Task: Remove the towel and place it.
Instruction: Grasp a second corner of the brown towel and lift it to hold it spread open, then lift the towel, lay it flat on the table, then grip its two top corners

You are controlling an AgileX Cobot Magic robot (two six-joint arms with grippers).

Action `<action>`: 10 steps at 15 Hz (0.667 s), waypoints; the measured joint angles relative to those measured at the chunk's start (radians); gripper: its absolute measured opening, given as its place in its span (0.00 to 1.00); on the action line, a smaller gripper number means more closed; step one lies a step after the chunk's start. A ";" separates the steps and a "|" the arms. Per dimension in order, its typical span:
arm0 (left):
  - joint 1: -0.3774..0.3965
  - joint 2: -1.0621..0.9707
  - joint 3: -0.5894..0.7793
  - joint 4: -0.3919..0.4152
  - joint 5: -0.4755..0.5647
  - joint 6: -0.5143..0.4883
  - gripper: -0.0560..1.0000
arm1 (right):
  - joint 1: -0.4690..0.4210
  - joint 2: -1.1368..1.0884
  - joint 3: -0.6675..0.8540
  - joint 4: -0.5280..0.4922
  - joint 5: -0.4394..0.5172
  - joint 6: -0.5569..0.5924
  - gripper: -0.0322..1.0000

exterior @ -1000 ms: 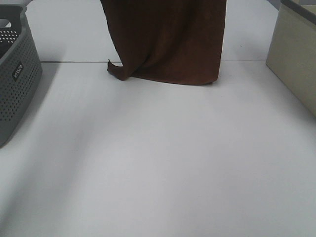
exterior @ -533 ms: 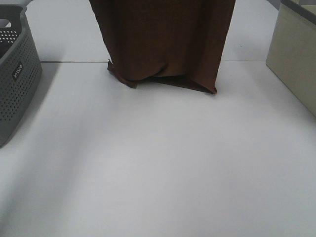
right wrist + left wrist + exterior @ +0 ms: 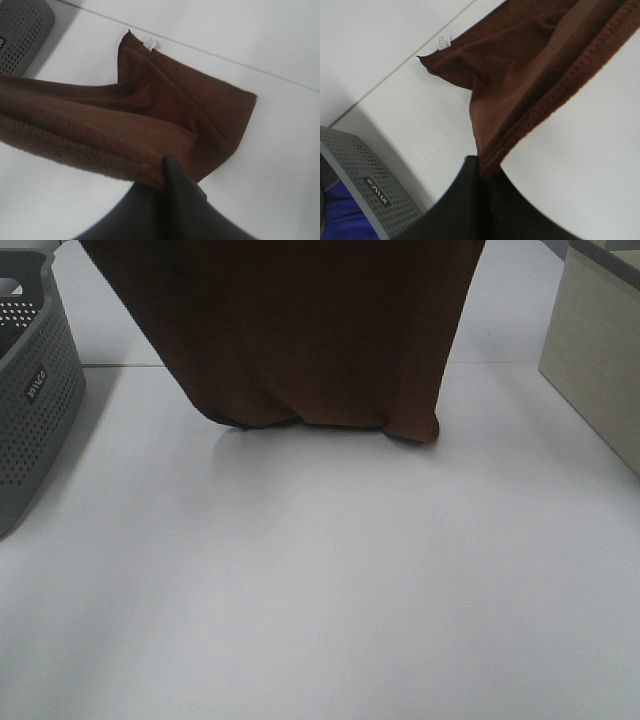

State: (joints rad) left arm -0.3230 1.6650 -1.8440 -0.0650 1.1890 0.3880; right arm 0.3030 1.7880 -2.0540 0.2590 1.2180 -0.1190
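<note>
Our left gripper [image 3: 485, 169] is clamped on a hemmed edge of the towel [image 3: 310, 330], and our right gripper [image 3: 168, 172] is pinched closed on another stretch of its edge. Between them the towel hangs spread as a wide dark sheet, to the right of the grey basket [image 3: 30, 390] and clear of it. Its lower end is folded onto the white table [image 3: 320, 580]. A small white tag [image 3: 443, 41] sits at the resting corner on the basket's side. Beyond the towel, farthest from the basket, stands a beige box [image 3: 600, 350].
</note>
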 joint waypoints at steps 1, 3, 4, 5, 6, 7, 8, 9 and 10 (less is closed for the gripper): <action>-0.001 -0.029 0.041 -0.009 -0.005 0.010 0.05 | 0.004 -0.042 0.062 0.002 0.002 0.000 0.04; -0.004 -0.118 0.178 -0.038 -0.013 0.044 0.05 | 0.009 -0.120 0.179 0.017 0.004 0.000 0.04; -0.004 -0.155 0.238 -0.058 -0.020 0.063 0.05 | 0.010 -0.161 0.234 0.018 0.004 0.000 0.04; -0.007 -0.204 0.328 -0.101 -0.033 0.081 0.05 | 0.010 -0.233 0.333 0.018 0.006 0.000 0.04; -0.007 -0.222 0.362 -0.122 -0.036 0.088 0.05 | 0.010 -0.266 0.385 0.018 0.004 0.000 0.04; -0.007 -0.240 0.392 -0.145 -0.036 0.091 0.05 | 0.010 -0.300 0.430 0.018 0.004 0.000 0.04; -0.007 -0.257 0.423 -0.168 -0.037 0.091 0.05 | 0.010 -0.331 0.478 0.018 0.004 0.004 0.04; -0.007 -0.271 0.457 -0.193 -0.037 0.091 0.05 | 0.010 -0.358 0.521 0.019 0.004 0.019 0.04; -0.007 -0.282 0.491 -0.219 -0.037 0.091 0.05 | 0.010 -0.382 0.566 0.019 0.002 0.022 0.04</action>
State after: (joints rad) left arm -0.3300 1.3830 -1.3530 -0.2840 1.1520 0.4790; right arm 0.3130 1.4060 -1.4880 0.2780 1.2200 -0.0970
